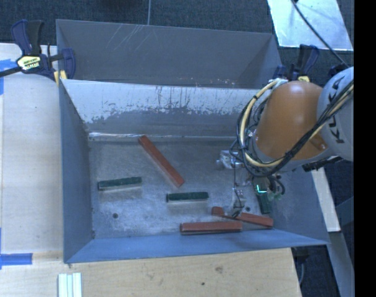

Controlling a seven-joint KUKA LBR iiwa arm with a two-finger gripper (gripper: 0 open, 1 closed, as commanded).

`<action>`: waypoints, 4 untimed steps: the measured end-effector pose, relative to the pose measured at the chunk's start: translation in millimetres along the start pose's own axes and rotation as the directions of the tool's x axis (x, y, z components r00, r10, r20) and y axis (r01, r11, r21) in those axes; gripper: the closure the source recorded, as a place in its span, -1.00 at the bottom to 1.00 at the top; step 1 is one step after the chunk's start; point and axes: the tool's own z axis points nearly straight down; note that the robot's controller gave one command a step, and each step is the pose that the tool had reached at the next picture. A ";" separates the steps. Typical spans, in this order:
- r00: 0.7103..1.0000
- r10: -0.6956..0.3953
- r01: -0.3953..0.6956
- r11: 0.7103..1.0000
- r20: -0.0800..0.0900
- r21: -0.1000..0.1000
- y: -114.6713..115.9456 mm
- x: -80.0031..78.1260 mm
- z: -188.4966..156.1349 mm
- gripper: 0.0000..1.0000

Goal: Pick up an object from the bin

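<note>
Gripper (239, 206) down at the left end of the right red bar (255, 219), front right of the bin (76, 166).
Whether it is spread or closed cannot be told (too dim there). Just left lies the front red bar (211, 228), then the mid green bar (187, 197); the slanted red bar (161, 161) and left green bar (119, 183) lie farther left.

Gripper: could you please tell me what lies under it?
A reddish-brown bar lies under the gripper at the bin's near right; part of it is covered, so contact cannot be seen.
</note>
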 end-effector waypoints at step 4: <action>0.973 -0.231 0.231 0.973 0.016 0.003 71.7 1.3 -67.4 1.00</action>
